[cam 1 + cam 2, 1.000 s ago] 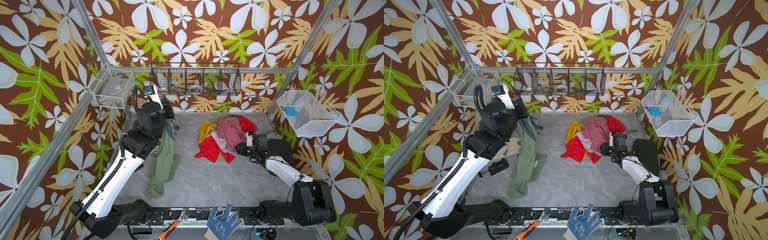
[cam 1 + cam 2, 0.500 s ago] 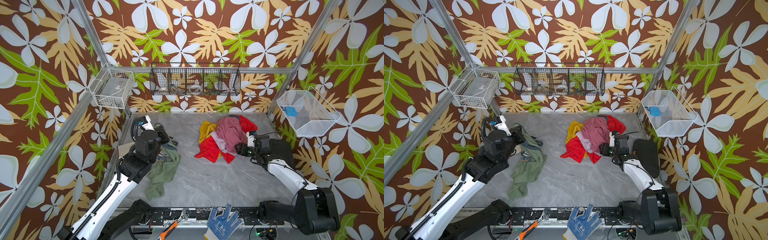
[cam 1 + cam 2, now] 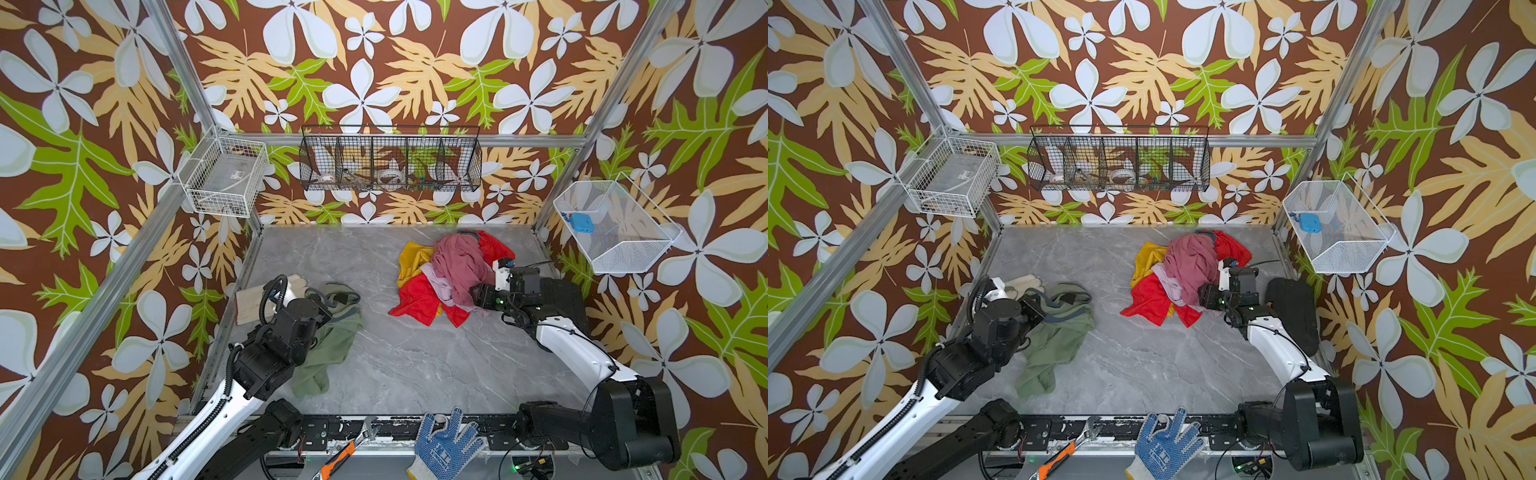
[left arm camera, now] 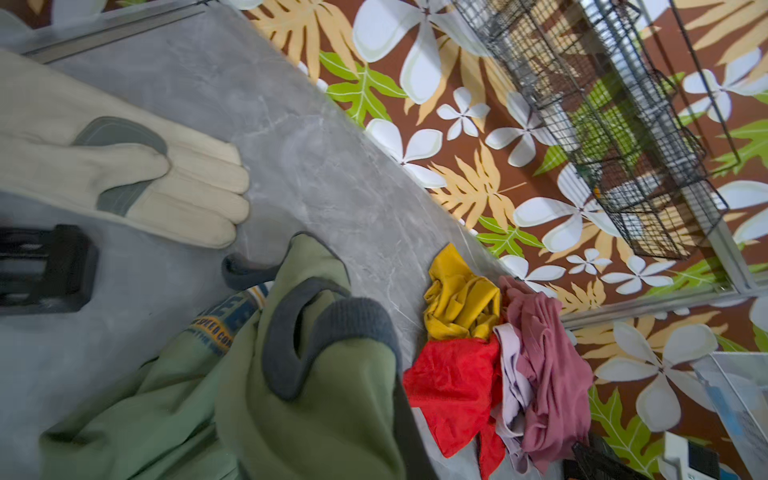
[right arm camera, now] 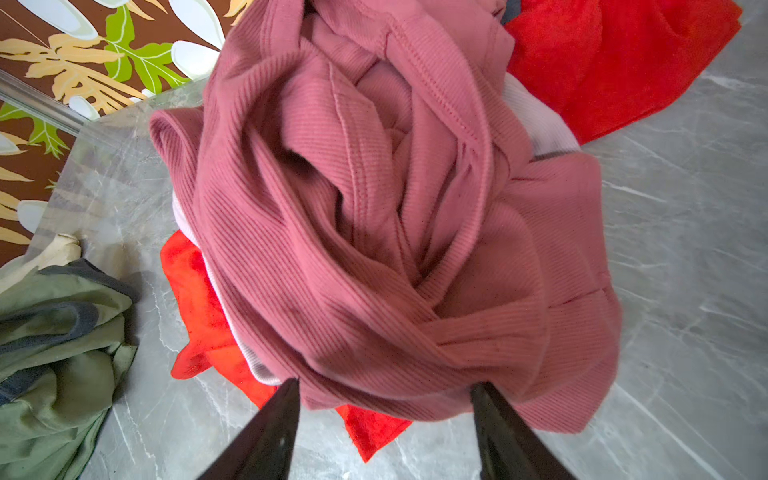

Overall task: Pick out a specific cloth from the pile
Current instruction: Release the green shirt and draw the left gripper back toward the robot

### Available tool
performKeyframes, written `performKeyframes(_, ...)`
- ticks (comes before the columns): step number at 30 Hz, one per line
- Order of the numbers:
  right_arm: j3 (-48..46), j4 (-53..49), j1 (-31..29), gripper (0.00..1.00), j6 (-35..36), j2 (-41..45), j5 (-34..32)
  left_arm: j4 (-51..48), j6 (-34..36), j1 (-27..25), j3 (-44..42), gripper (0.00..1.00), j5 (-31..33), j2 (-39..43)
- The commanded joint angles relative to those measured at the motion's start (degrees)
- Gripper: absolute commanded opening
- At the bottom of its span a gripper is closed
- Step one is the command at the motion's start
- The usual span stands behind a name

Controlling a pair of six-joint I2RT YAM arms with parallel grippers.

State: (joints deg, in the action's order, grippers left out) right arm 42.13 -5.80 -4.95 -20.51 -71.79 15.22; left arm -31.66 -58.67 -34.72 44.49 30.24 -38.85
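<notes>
Cloth (image 3: 332,336): olive, on the counter (image 3: 415,365), well apart from the pile (image 3: 453,274) on its left-arm side; grey-trimmed end bunched up, the rest slack.
Left end effector (image 3: 323,305): clamped on that bunched end of the cloth; buried under fabric in the wrist view.
Right end effector (image 5: 384,384): at the pile's edge, spread wide, astride a fold of the pink cloth (image 5: 374,208); no squeeze to be seen.
Stage: probably near the end, with only the letting-go left.
Risk, wrong garment: closing the right end effector here would likely pinch pink and drag it, perhaps the red cloth (image 5: 623,62) too, off the pile.
Risk, snag: a trim loop draped over the left end effector; may cling on opening and ride up on the retreat, pulling the cloth back toward the pile.
Risk, glove (image 4: 124,166): just beside the cloth on the side away from the pile; easily nudged or hooked by a low retreat.
Risk, blind release: no sight of the left fingers, so hard to confirm a clean drop.
</notes>
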Motion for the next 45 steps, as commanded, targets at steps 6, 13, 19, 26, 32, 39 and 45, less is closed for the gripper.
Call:
performKeyframes(6, 0.3, 0.2, -0.2, 0.65, -0.3, -0.1, 0.6, -7.5, -8.4, -0.2, -5.0, 0.00, -1.6, -2.8)
performKeyframes(13, -0.2, -0.8, -0.2, 0.65, 0.1, -0.1, 0.4, -8.4, -15.1, -2.4, -10.1, 0.00, -1.5, -3.2)
performKeyframes(19, 0.4, -0.8, -0.2, 0.65, 0.2, -1.2, 0.6, -8.4, -16.4, -4.9, -12.0, 0.31, -3.1, -5.6)
performKeyframes(26, 1.1, -0.5, -0.1, 0.65, 0.4, -2.2, 0.7, -16.8, -22.5, -14.6, -5.1, 0.53, 4.6, -14.7)
performKeyframes(32, 0.8, -0.5, -0.2, 0.65, 0.4, -2.7, 0.7, -18.9, -32.0, -23.3, -2.7, 0.66, 3.9, -26.3)
performKeyframes(39, 1.0, -0.7, -0.2, 0.65, 1.3, -2.9, 0.9, -16.1, -35.0, -24.7, -5.7, 0.85, 1.5, -23.0)
performKeyframes(45, 0.7, -0.3, -0.2, 0.65, 1.5, -2.6, 1.2, -22.0, -35.4, -24.8, -4.3, 0.96, 1.7, -20.3)
